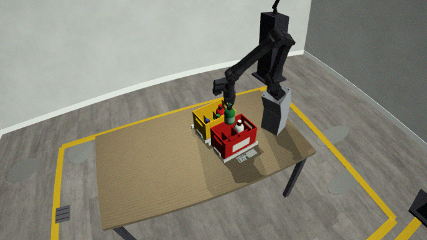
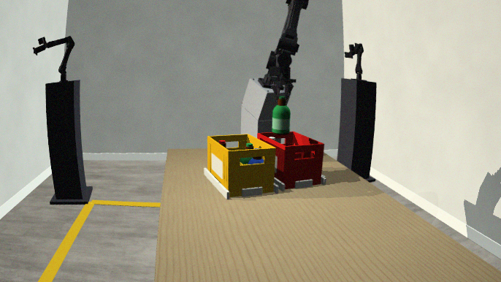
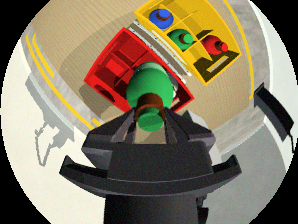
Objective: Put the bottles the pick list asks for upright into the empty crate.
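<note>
My gripper (image 1: 229, 104) (image 2: 282, 99) (image 3: 150, 117) is shut on the neck of a green bottle (image 1: 229, 114) (image 2: 281, 116) (image 3: 149, 89). The bottle hangs upright just above the red crate (image 1: 228, 150) (image 2: 303, 169). A white bottle (image 1: 239, 127) stands in that crate, mostly hidden behind the held bottle in the wrist view. The yellow crate (image 1: 199, 126) (image 2: 252, 180) beside it holds a blue bottle (image 1: 207, 120) (image 3: 161, 19), a green bottle (image 1: 218, 116) (image 3: 180, 39) and a red bottle (image 1: 220, 110) (image 3: 215, 45). The pick list (image 1: 253, 153) lies by the red crate; its lines are too small to read.
White strips (image 1: 239, 152) (image 2: 216, 183) edge the bases of both crates, which stand close together. The arm's grey pedestal (image 1: 274, 115) is at the table's end, near the red crate. Crate walls and inner dividers rise around the bottles.
</note>
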Available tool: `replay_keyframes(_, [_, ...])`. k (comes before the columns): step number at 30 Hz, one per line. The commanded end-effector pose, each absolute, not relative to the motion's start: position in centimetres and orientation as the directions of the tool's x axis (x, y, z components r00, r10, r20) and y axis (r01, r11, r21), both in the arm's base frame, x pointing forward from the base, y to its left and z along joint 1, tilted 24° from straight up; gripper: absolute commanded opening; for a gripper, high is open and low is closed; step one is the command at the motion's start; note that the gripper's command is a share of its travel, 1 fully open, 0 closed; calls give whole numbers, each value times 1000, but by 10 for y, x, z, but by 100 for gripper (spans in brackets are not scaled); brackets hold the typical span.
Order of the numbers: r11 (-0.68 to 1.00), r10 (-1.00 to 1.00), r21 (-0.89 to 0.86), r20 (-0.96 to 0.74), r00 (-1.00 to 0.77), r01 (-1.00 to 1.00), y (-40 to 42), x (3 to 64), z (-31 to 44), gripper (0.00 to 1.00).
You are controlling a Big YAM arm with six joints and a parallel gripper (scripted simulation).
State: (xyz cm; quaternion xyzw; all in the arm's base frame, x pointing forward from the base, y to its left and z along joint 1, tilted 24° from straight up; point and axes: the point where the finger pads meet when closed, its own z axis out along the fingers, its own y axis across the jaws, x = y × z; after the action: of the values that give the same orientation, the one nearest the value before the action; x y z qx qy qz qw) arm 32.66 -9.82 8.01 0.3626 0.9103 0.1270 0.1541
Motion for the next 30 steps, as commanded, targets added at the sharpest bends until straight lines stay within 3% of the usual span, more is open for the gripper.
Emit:
replay_keyframes(1, [712, 695, 357, -234, -680, 604, -94, 331, 93, 0])
replay_keyframes(30, [713, 694, 358, -239, -679, 603, -91, 332, 87, 0])
